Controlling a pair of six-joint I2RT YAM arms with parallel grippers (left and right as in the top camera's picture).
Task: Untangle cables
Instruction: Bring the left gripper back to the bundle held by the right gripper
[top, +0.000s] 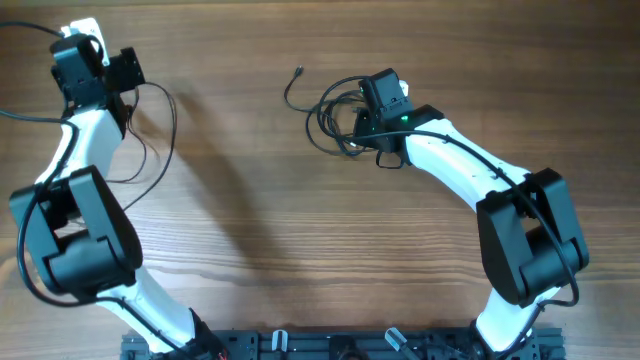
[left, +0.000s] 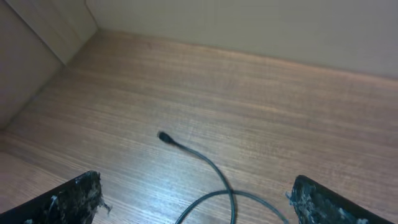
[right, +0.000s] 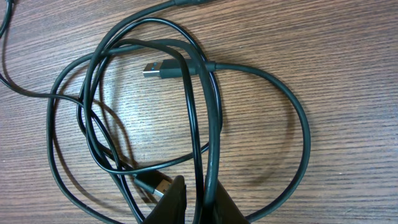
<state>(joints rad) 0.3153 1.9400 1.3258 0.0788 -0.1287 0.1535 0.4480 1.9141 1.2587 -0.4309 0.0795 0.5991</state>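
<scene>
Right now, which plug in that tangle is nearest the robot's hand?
The plain metal plug beside the right hand, which pinches the cables; the blue-tipped plug lies farther off.

A wooden table is filling every view, its brown grain running left to right in the overhead view. Broad shadows are lying across its left half (soft-edged, none of them sharp). In the left wrist view a pale, plain wall is standing along the table's far edge, and a second pale panel is meeting it at a corner on the left.
</scene>
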